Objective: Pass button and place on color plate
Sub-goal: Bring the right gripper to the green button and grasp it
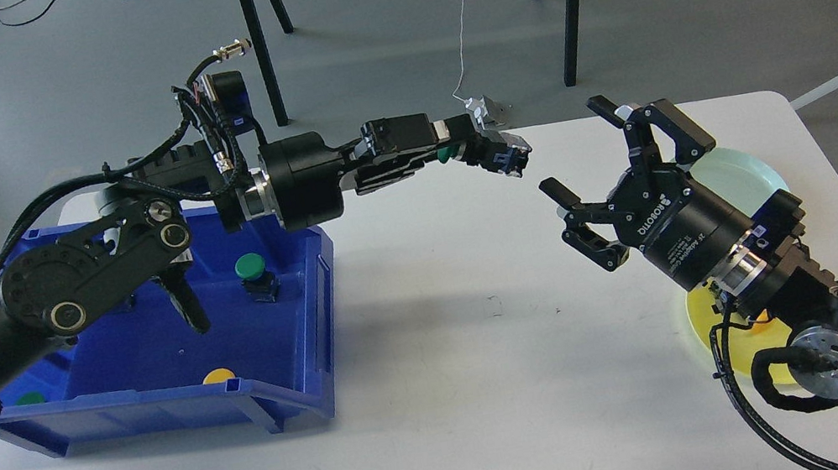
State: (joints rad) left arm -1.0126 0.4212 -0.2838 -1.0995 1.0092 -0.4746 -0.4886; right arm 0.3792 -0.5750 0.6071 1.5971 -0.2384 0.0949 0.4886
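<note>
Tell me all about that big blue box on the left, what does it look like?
The blue bin looks like glossy moulded plastic, open-topped, with sloped walls and a lower front lip. It sits flat on the white table at its left end. Inside stand a green-capped button and, near the front wall, a yellow cap and a green cap. The left arm partly hides it.

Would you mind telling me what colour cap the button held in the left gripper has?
Green, seen in the head view: the green-capped button in the left gripper.
</note>
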